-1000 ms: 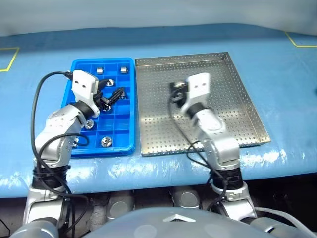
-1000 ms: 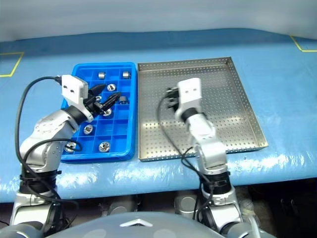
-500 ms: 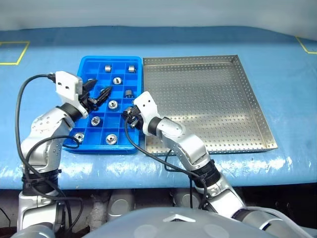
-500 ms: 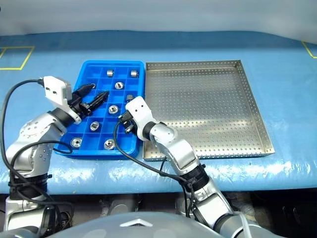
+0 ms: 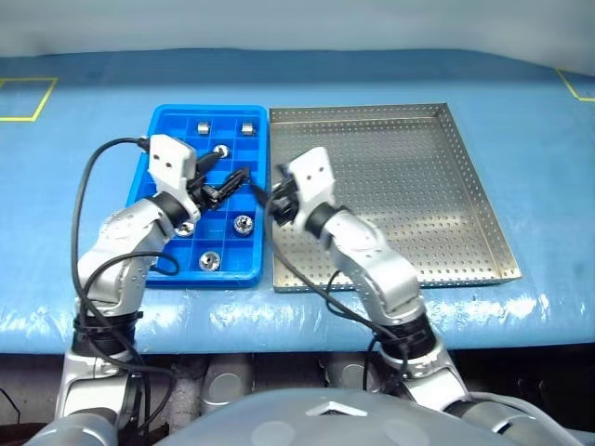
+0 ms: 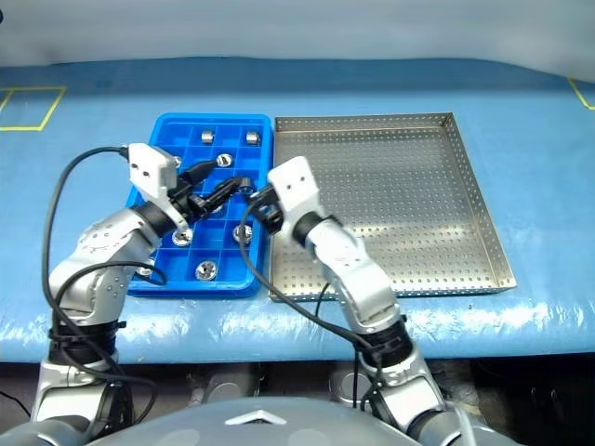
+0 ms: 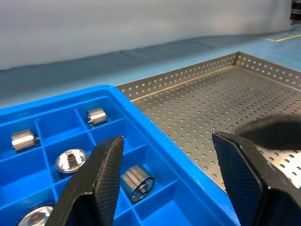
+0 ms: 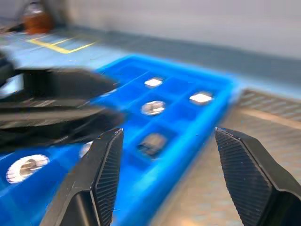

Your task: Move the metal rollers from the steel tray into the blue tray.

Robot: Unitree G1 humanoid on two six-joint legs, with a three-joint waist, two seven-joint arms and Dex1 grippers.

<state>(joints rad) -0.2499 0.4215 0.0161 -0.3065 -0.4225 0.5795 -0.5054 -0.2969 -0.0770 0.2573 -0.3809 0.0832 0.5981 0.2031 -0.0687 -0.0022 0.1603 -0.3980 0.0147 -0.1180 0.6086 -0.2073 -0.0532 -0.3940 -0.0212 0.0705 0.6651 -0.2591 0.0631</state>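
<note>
The right hand hangs over the seam between the two trays. The right hand (image 6: 253, 197) has its fingers spread wide with nothing between them, above the right edge of the blue tray (image 5: 149, 195); its wrist view looks between the parted fingers onto the blue compartments. The left hand (image 5: 226, 179) is wide too and holds nothing, its fingers reaching over the tray's middle toward the right hand, tips near but apart.

The metal rollers (image 5: 243, 223) all lie in the blue tray's compartments: two on their sides in the far row, one just behind the left hand, one in the right column mid-tray, one under the left wrist, one near the front edge at (image 5: 210, 261). In the left wrist view a roller (image 7: 138, 178) lies on its side in a compartment between the fingers. The steel tray (image 5: 437, 186) sits just beside the blue tray on its right, and its perforated floor is bare where it shows. Both trays rest on a blue-covered surface (image 5: 93, 307) with yellow tape marks at the far corners. The left arm's black cable loops over the tray's left side, and the two arms hide part of the grid.

Half a second ago the right hand was lower, about midway along the blue tray's right edge — it now stands further back along that edge. The left hand has swung in from the tray's left side toward the middle.
</note>
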